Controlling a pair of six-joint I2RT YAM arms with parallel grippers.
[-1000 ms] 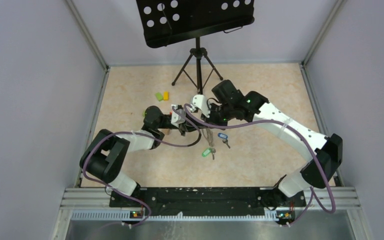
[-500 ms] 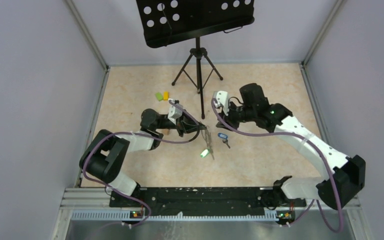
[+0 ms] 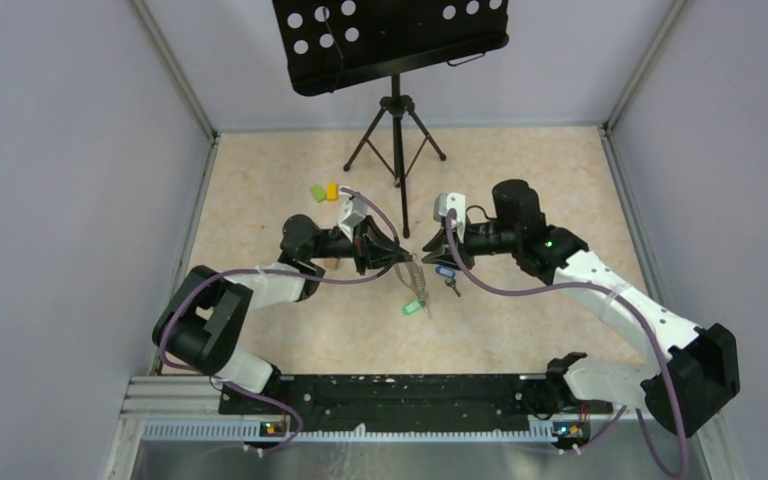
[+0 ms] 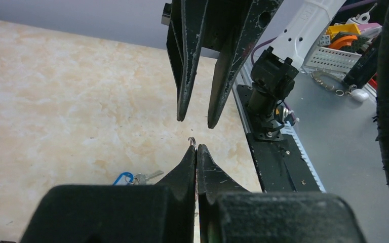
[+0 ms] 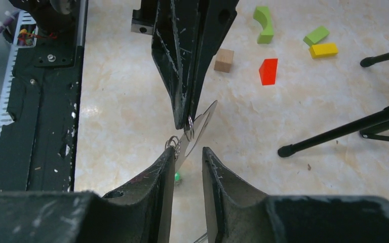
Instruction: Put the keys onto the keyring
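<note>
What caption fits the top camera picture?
Left gripper holds the keyring, green key hanging from it; blue key lies on the table.

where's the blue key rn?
Top view, centre: blue key lies flat beside the right gripper, right of the green key.

No writing, label, brand or number is legible anywhere (small surfaces are too blurred to tell).

The bench (image 3: 520,330) is beige with pale marbled veining. The blue-tagged key (image 4: 123,178) and the green-tagged key (image 3: 410,308) are silver metal, and the keyring (image 3: 416,282) is shiny silver. The loose pieces are green blocks (image 5: 265,24), a yellow block (image 5: 323,49), a red block (image 5: 268,71) and a tan block (image 5: 224,59). The music stand (image 3: 390,40) is black and the cables (image 3: 520,288) are purple.
</note>
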